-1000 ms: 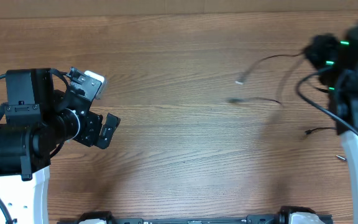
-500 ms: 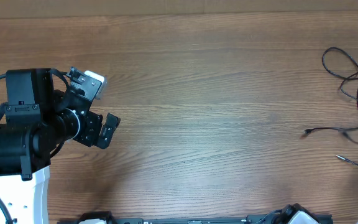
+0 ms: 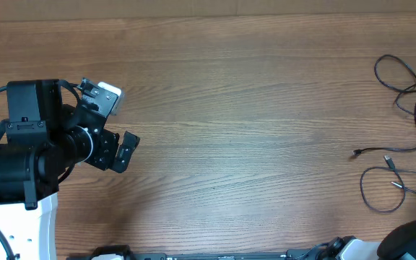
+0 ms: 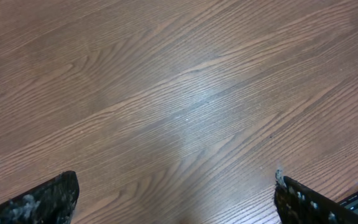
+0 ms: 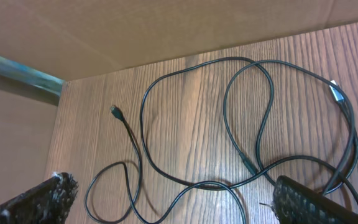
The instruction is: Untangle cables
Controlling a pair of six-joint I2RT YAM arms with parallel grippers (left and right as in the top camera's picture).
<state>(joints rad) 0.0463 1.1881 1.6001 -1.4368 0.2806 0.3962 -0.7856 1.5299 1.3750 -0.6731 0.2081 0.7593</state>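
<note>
The cables (image 3: 403,155) lie in loose black loops on the wooden table at its right edge, with small plug ends (image 3: 356,153) pointing left. In the right wrist view the cables (image 5: 197,134) cross over each other in long loops, with a plug (image 5: 115,111) at the left. My right gripper (image 5: 179,208) hangs open above them. One strand runs on the table between its fingers (image 5: 309,202), and nothing is gripped. Overhead, only part of the right arm (image 3: 414,242) shows in the bottom right corner. My left gripper (image 3: 121,123) is open far to the left, over bare wood (image 4: 179,112).
A brown cardboard wall (image 5: 166,31) stands along the table's edge behind the cables, with a teal bar (image 5: 17,68) at its left. The left arm's body (image 3: 27,152) fills the left side of the table.
My right gripper opened and let the cables fall. They now lie spread in loops at the right edge. The right arm left the upper right and now shows at the bottom right corner. The left arm stayed still.
</note>
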